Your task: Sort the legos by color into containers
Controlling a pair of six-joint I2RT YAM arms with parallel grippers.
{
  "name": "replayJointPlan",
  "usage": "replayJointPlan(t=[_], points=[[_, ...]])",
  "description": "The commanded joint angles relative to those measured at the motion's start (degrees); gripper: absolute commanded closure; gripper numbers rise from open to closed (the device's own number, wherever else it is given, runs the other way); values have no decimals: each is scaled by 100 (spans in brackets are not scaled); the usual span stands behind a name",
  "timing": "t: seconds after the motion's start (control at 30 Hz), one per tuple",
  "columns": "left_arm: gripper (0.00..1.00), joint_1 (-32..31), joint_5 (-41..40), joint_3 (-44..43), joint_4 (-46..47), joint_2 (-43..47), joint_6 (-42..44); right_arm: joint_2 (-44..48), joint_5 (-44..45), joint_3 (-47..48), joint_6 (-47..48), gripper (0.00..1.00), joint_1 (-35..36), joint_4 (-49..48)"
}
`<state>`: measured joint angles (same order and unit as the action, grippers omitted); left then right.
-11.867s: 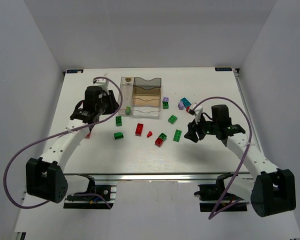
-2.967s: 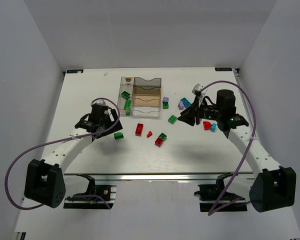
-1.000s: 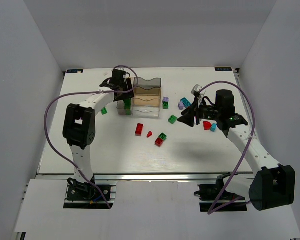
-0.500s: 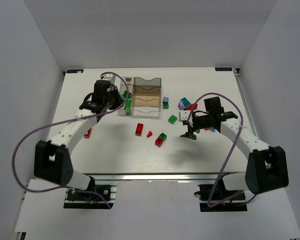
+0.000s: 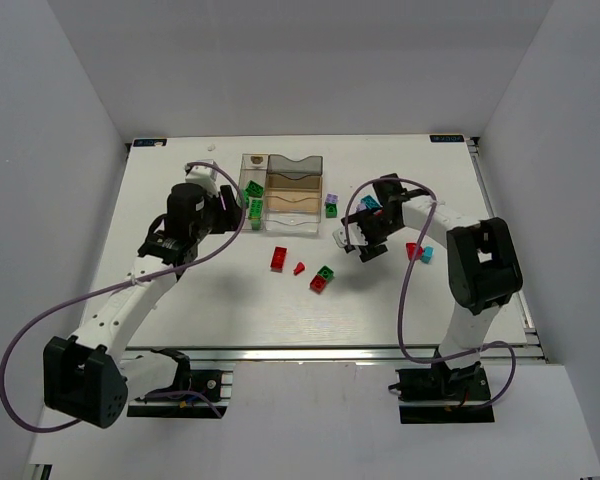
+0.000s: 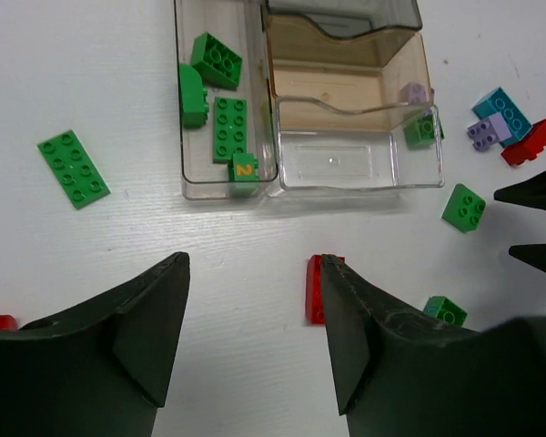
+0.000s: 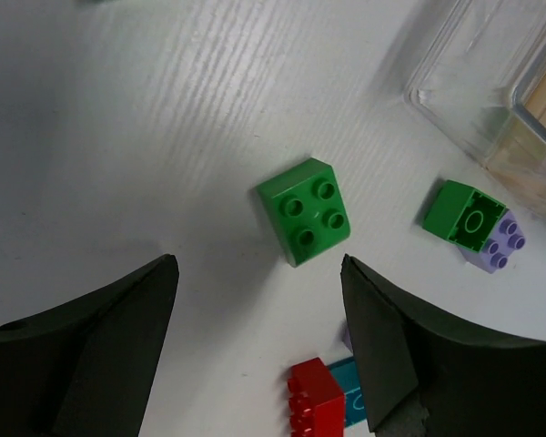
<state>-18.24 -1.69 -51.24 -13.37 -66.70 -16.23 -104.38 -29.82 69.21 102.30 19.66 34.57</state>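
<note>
Green legos [image 6: 220, 118] lie sorted in the narrow compartment; both grippers are open and empty

Four green studded bricks, one marked with a yellow "2", are seen in the long narrow compartment of the clear, brown-tinted tray [image 6: 346, 187]. A flat green eight-stud brick [image 6: 73, 168] is left on the table [image 6: 91, 55] to the tray's left, and a red brick [image 6: 315, 289] just below it. The left gripper [image 6: 252, 273] is spread wide with nothing held. The right gripper [image 7: 257, 269] is held open around a green four-stud brick [image 7: 305, 211], untouched, near lilac, teal and red pieces
</note>
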Motion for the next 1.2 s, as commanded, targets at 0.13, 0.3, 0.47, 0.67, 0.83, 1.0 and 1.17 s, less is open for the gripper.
replayJointPlan(t=[0.13, 0.3, 0.47, 0.67, 0.83, 1.0, 1.17], points=[[30, -31, -323, 18, 115, 579, 190, -608, 363, 663, 605, 25, 126, 480], [30, -31, -393, 27, 115, 631, 190, -944, 372, 1121, 782, 28, 213, 859], [29, -31, -437, 27, 97, 667, 208, -1190, 424, 1445, 835, 29, 310, 990], [30, -31, -446, 53, 150, 702, 155, -1489, 512, 1886, 923, 32, 416, 1456], [29, -31, -534, 88, 150, 789, 138, -1682, 653, 2008, 923, 41, 556, 1781], [29, 22, -648, 115, 185, 878, 120, -1718, 829, 1956, 792, 54, 653, 1922], [28, 22, -762, 141, 203, 991, 94, -1306, 646, 1737, 188, 90, 688, 1914]])
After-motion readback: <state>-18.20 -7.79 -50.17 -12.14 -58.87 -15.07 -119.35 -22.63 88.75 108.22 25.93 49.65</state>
